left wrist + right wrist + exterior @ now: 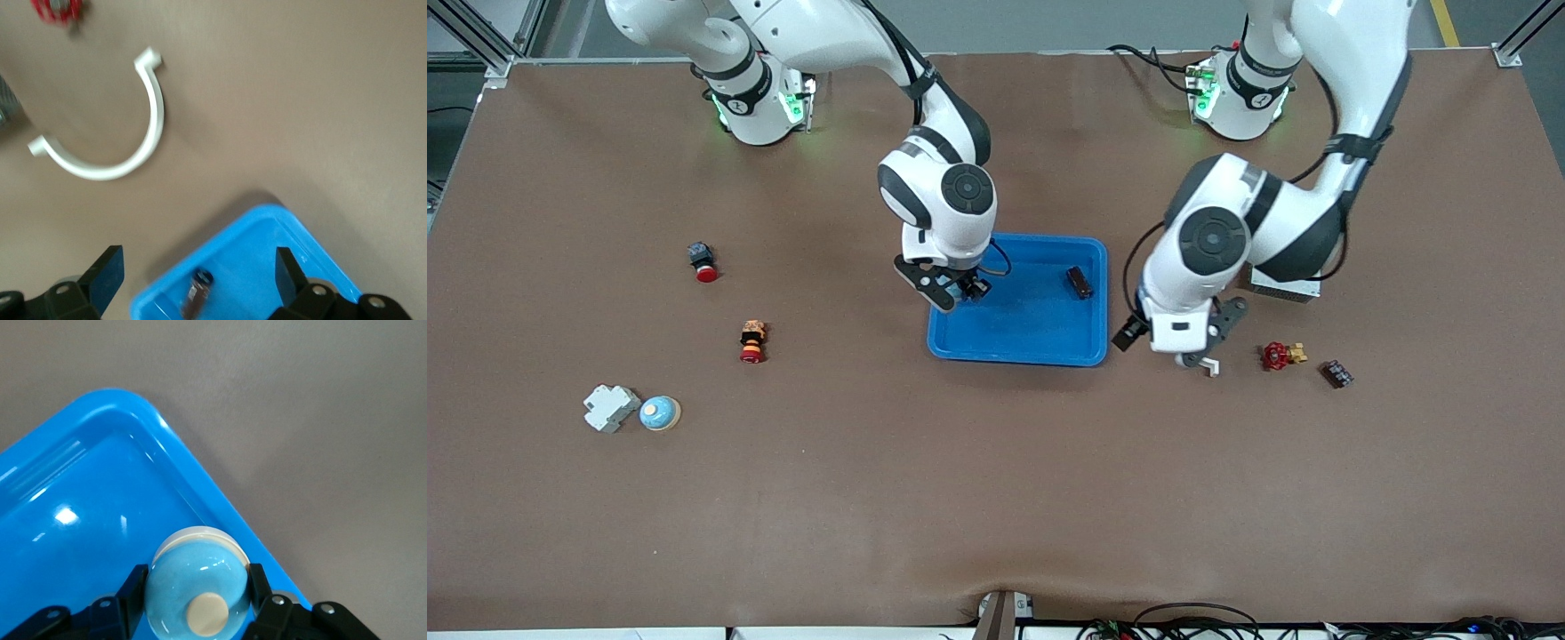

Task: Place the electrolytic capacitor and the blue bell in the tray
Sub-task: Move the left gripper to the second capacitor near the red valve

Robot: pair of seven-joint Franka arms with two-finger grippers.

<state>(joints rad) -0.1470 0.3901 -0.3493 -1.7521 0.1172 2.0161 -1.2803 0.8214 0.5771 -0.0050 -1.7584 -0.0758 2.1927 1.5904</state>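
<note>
1. The table (996,498) is carrying the blue tray (1040,348), which is sitting at mid-table, between the two arms.
2. The left gripper (198,270) is hovering over bare table just beside the tray's end toward the left arm, jaws standing wide apart and holding nothing.
3. The right gripper (951,292) is hanging over the tray's end toward the right arm, clamping the blue bell (197,587) between its fingers.
4. A second blue bell (660,413) is lying toward the right arm's end, touching a white block (611,407).
5. A white curved clip (127,133) is lying on the table under the left gripper.
6. The capacitor (1080,283) is lying inside the tray, near its corner toward the left arm's base.
</note>
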